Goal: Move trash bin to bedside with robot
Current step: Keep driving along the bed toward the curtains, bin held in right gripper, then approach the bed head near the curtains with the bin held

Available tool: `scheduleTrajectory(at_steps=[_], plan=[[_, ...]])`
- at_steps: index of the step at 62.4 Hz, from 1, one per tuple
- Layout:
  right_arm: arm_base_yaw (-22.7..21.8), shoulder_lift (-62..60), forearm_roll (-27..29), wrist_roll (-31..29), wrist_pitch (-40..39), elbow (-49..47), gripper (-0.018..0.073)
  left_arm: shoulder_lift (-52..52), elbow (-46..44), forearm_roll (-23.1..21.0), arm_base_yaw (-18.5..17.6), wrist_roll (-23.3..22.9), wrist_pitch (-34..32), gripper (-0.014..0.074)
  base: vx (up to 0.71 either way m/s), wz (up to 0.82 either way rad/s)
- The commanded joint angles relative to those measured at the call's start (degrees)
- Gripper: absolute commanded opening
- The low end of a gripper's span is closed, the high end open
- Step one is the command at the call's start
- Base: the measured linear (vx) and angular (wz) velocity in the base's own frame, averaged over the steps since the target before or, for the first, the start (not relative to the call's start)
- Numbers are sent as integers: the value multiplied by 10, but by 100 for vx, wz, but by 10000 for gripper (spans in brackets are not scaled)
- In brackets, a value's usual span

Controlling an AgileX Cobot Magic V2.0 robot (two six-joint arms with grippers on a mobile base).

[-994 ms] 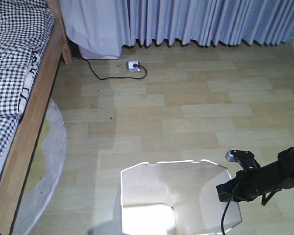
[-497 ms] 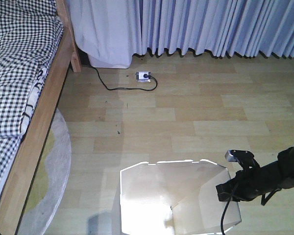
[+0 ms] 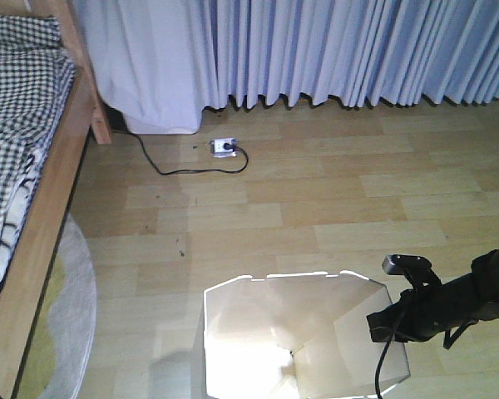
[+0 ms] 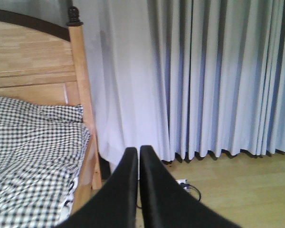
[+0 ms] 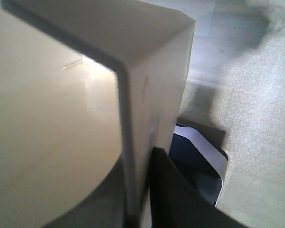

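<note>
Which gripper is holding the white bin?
The right gripper, fingers pinching the wall of the white plastic trash bin; the left gripper is shut, empty.

1. A light wood-plank floor [image 3: 333, 208] fills most of the room.
2. Pale blue-grey pleated curtains [image 3: 358, 50] hang across the far side.
3. A white power strip [image 3: 224, 147] lies near their hem, and its black cable [image 3: 160, 169] runs left.
4. A wooden-framed bed [image 3: 46, 208] with checked bedding stands at the left.
5. A pale round rug [image 3: 79, 299] lies beside it, near left.
</note>
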Motion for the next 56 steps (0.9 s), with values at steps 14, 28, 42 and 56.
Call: scheduleTrajectory(at_steps=[14, 28, 42, 56], plan=[[-2, -36, 1, -1, 129, -1, -5, -8, 7, -5, -4, -8, -43, -6, 22, -14], [-2, -36, 1, -1, 129, -1, -5, -8, 7, -5, -4, -8, -43, -6, 23, -7], [-2, -36, 1, -1, 129, -1, -5, -8, 7, -5, -4, -8, -43, -6, 24, 2], [-2, -36, 1, -1, 129, -1, -5, -8, 7, -5, -4, -8, -43, -6, 24, 7]])
